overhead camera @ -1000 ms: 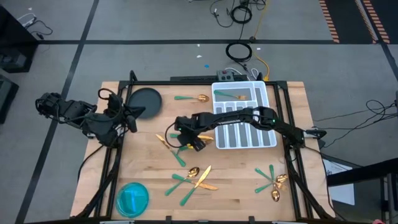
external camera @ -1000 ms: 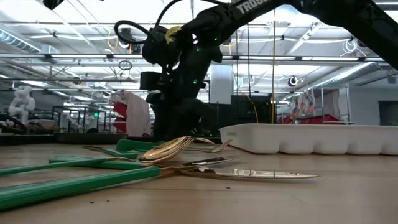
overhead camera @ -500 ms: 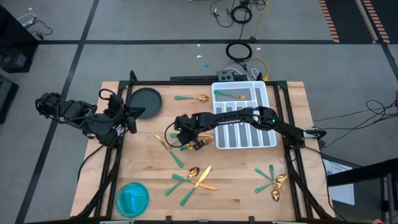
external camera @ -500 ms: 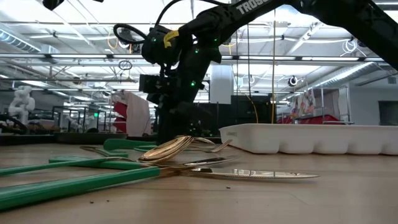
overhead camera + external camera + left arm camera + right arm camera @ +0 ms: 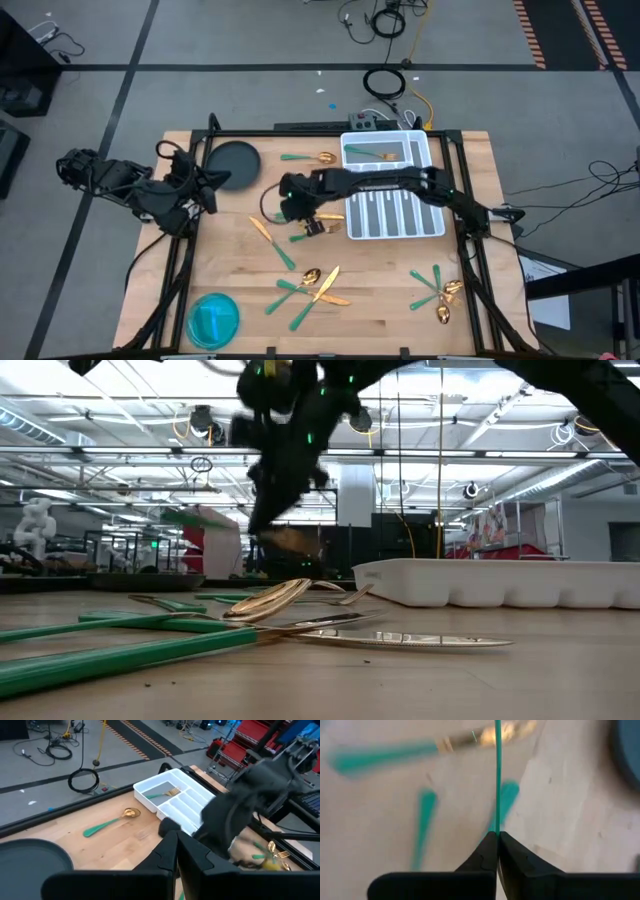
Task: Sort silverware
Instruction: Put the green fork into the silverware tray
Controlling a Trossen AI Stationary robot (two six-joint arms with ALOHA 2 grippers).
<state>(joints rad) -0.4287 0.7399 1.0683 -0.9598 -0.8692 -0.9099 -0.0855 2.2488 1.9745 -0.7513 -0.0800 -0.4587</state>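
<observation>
High view | white tray [image 5: 436, 222]: one fork [image 5: 372, 153] in top compartment | right pincer [image 5: 303, 226] clamped on teal-handled piece [image 5: 497, 775]

Glossy gold silverware [image 5: 322, 284], matt wooden table [image 5: 380, 290]

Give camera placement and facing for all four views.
High: overhead, straight down on the wooden table; both arms show.
Low: table height, level across; the right arm shows overhead.
Left wrist: past the shut left fingers toward the white divided plastic tray.
Right wrist: past the right fingers, shut on a teal-handled utensil, down at the tabletop.
High and left wrist share the tray and the right arm.
</observation>
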